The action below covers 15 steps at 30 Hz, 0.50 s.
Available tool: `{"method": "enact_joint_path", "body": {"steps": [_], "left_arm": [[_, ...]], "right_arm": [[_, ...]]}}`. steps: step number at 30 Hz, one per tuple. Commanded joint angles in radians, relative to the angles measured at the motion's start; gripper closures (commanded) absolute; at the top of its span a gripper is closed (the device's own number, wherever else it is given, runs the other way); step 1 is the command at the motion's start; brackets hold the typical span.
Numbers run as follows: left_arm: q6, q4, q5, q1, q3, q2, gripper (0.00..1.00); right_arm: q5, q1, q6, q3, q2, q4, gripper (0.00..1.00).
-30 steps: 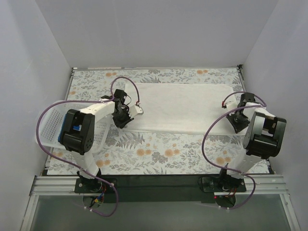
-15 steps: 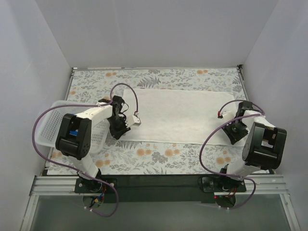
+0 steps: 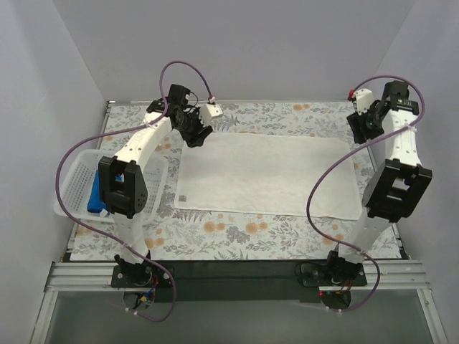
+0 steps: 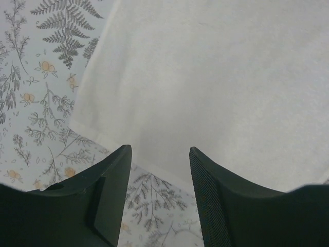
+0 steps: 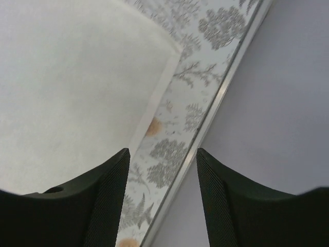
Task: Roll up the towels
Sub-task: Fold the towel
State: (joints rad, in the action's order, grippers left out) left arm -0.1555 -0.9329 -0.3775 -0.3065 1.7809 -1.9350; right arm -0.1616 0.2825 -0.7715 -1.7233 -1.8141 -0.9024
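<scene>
From above, the white towel [image 3: 265, 175] lies flat mid-frame and the blue towel [image 3: 94, 199] sits in the basket [image 3: 69, 185] at left, with the left gripper [image 3: 195, 130] and right gripper [image 3: 360, 123] near the white one's upper corners. The left wrist view shows jaws apart and empty, with cloth filling the upper right; it looks soft, light and limp, best pinched at a long edge's corners. In the right wrist view the jaws are likewise apart and empty, the towel's corner at upper left.
</scene>
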Motion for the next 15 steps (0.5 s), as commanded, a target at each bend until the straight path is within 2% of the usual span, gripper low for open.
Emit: {"method": "enact_joint_path", "body": {"steps": [1, 2, 6, 10, 15], "left_arm": [[0.124, 0.130, 0.002, 0.020, 0.055, -0.087, 0.54], [0.140, 0.175, 0.008, 0.027, 0.067, -0.106, 0.54], [0.246, 0.259, 0.025, 0.063, 0.138, -0.209, 0.54], [0.298, 0.305, 0.020, 0.115, 0.201, -0.280, 0.54], [0.312, 0.284, 0.008, 0.150, 0.282, -0.377, 0.53]], "right_arm": [[-0.006, 0.017, 0.135, -0.192, -0.204, -0.015, 0.49], [-0.004, 0.018, 0.153, -0.291, -0.243, -0.009, 0.49], [-0.004, 0.018, 0.241, -0.445, -0.417, 0.046, 0.54], [-0.030, 0.017, 0.262, -0.489, -0.501, 0.097, 0.54], [-0.075, 0.015, 0.250, -0.453, -0.544, 0.141, 0.50]]}}
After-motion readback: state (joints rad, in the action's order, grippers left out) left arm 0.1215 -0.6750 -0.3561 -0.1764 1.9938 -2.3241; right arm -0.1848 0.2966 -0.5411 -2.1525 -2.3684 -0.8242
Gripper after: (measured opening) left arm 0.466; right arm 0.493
